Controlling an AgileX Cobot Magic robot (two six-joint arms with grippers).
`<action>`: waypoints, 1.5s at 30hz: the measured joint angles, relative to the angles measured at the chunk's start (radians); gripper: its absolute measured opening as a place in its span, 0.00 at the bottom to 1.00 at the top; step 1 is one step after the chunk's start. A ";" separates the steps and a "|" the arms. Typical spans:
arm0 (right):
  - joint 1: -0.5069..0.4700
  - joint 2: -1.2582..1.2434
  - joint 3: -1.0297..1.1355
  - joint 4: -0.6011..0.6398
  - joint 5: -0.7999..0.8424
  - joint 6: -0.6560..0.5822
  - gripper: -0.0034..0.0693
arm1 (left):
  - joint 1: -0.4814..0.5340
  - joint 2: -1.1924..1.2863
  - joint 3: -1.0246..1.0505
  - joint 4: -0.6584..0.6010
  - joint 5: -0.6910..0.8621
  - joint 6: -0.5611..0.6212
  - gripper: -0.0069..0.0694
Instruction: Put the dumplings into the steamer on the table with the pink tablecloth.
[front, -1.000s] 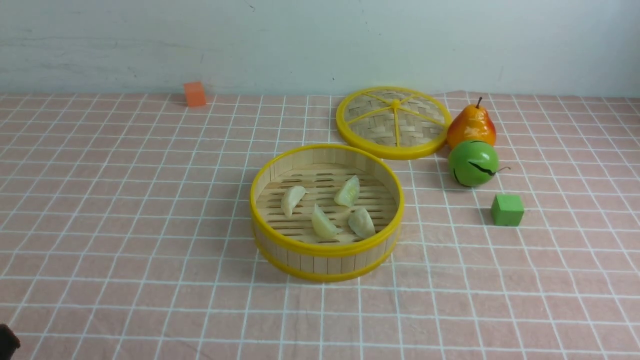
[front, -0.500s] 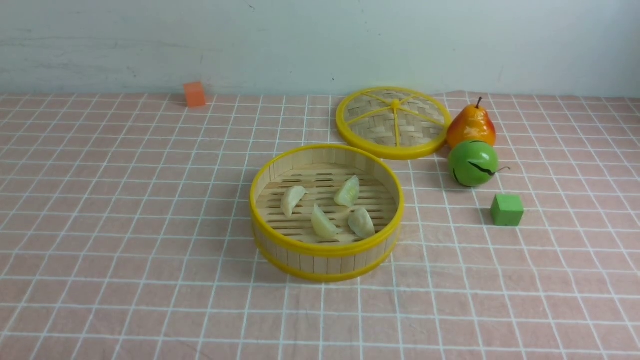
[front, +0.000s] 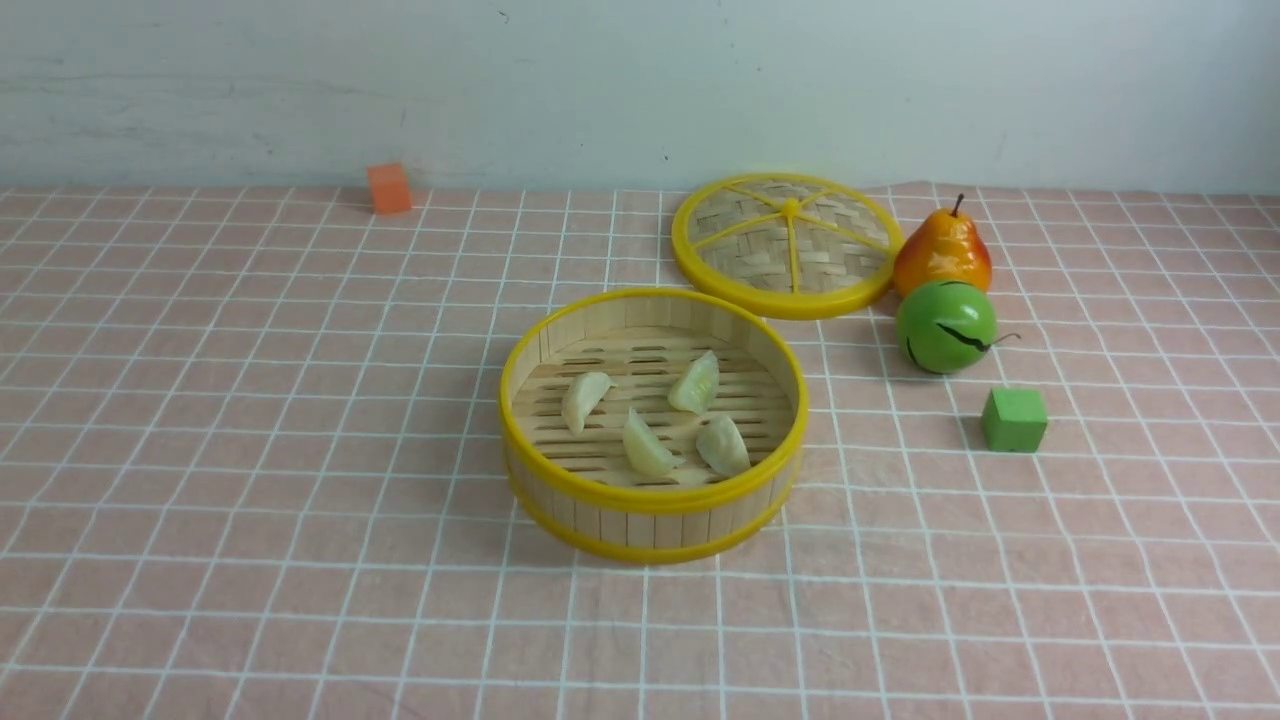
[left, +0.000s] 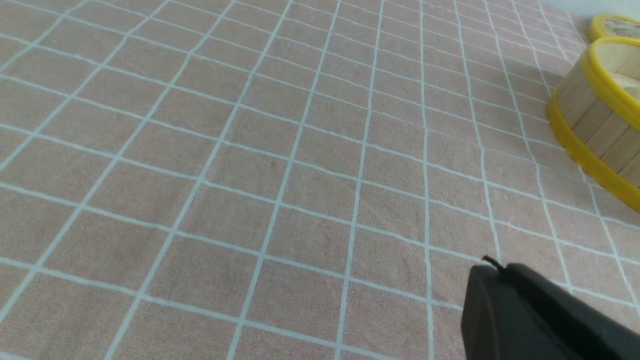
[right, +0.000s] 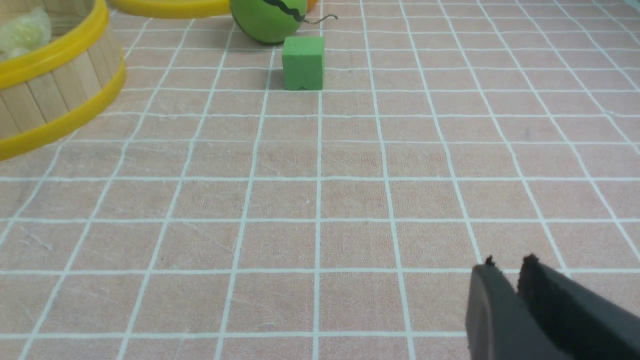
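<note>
bench (front: 200, 450): lying under a pink tablecloth (front: 1000, 600) with a white grid, filling the frame below the wall
steamer (front: 650, 525): sitting at centre frame
lid (front: 785, 245): lying flat, upper right of centre
pear (front: 942, 250): standing just right of the lid
green ball (front: 946, 326): resting below the pear
green cube (front: 1014, 420): sitting at right
orange cube (front: 389, 188): sitting upper left

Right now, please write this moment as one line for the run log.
dumplings: four in steamer | left gripper: shut, empty | right gripper: slightly apart, empty | lid: off, behind steamer
</note>
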 joint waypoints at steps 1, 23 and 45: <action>0.000 0.000 0.000 0.000 0.000 0.000 0.16 | 0.000 0.000 0.000 0.000 0.000 0.000 0.07; 0.000 0.000 0.000 0.000 0.000 -0.001 0.19 | 0.000 0.000 0.000 0.000 0.000 -0.001 0.07; 0.000 0.000 0.000 0.000 0.000 -0.007 0.24 | 0.000 0.000 0.000 0.000 0.000 -0.001 0.09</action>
